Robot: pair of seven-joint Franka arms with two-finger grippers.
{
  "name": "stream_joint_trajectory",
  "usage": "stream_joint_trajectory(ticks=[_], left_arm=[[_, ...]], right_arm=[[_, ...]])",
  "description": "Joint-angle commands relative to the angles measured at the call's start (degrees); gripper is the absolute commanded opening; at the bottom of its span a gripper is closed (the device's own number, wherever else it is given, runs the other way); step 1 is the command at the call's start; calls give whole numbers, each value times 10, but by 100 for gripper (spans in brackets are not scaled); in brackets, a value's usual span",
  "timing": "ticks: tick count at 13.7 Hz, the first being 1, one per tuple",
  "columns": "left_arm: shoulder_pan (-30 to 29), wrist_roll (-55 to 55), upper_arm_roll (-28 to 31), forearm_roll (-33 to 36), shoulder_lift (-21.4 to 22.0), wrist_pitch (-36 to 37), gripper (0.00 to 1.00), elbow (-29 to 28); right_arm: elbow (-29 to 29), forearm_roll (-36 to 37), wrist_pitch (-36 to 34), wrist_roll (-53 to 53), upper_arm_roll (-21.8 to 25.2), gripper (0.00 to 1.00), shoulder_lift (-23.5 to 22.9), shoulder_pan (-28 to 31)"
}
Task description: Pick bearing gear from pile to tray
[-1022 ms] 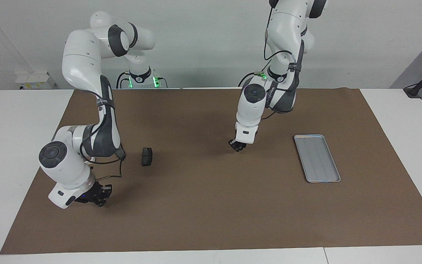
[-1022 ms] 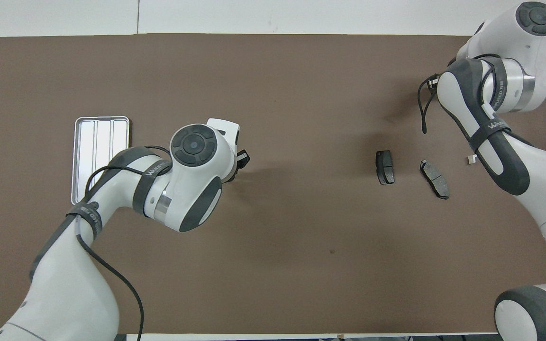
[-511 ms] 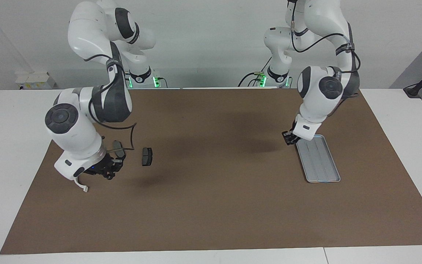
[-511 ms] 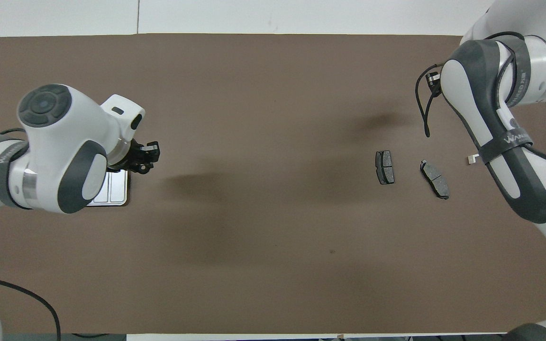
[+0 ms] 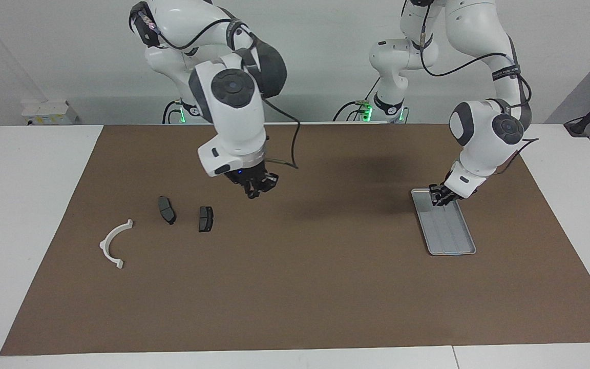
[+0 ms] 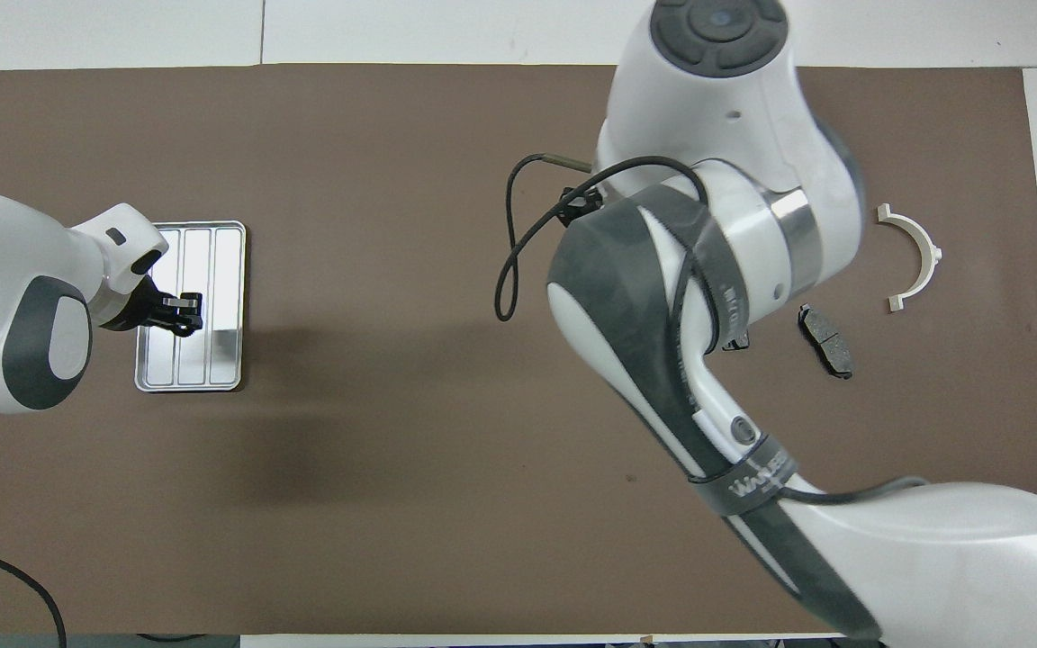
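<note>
- Broadly, we see a brown mat (image 5: 295, 287) covering the table. The tray (image 5: 448, 241) lies on it toward the left arm's end.
- We see the right gripper (image 5: 256, 189) hanging in the air over bare mat, well apart from the tray. It is clenched, with nothing visible in it.
- We see the left gripper (image 5: 439, 197) low over the tray, above the middle of its length. It grips something, but we cannot tell what.
- We read the tray's long axis as running away from the robots, so the rest of its ribbed floor lies bare, on both sides of the left gripper.
- We count three parts of the pile, well apart from the tray toward the right arm's end: a white bracket (image 5: 103, 244) and two brake pads (image 5: 166, 210) (image 5: 205, 219).
- We cannot make out a bearing gear anywhere, neither in the tray nor on the mat. If the left gripper carries one, it is too small to tell.
- We judge the left arm the nearer to the tray and the right arm the nearer to the pile. A drop would go straight down from the left gripper.
</note>
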State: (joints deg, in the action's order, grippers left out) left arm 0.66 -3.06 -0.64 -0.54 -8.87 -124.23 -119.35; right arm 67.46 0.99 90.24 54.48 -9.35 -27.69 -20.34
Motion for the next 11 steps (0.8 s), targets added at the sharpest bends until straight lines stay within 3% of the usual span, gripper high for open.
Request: stream_joint_trajectory(ticks=[1, 5, 11], left_arm=[[-14, -29, -6, 5, 23, -40, 14, -48], [-32, -30, -6, 5, 17, -56, 14, -56], [-30, -2, -6, 5, 14, -79, 14, -71]], right_arm=[[33, -18, 40, 109, -1, 0, 11, -36], [101, -17, 143, 216, -1, 0, 1, -96], [127, -6, 261, 287, 0, 0, -67, -140]])
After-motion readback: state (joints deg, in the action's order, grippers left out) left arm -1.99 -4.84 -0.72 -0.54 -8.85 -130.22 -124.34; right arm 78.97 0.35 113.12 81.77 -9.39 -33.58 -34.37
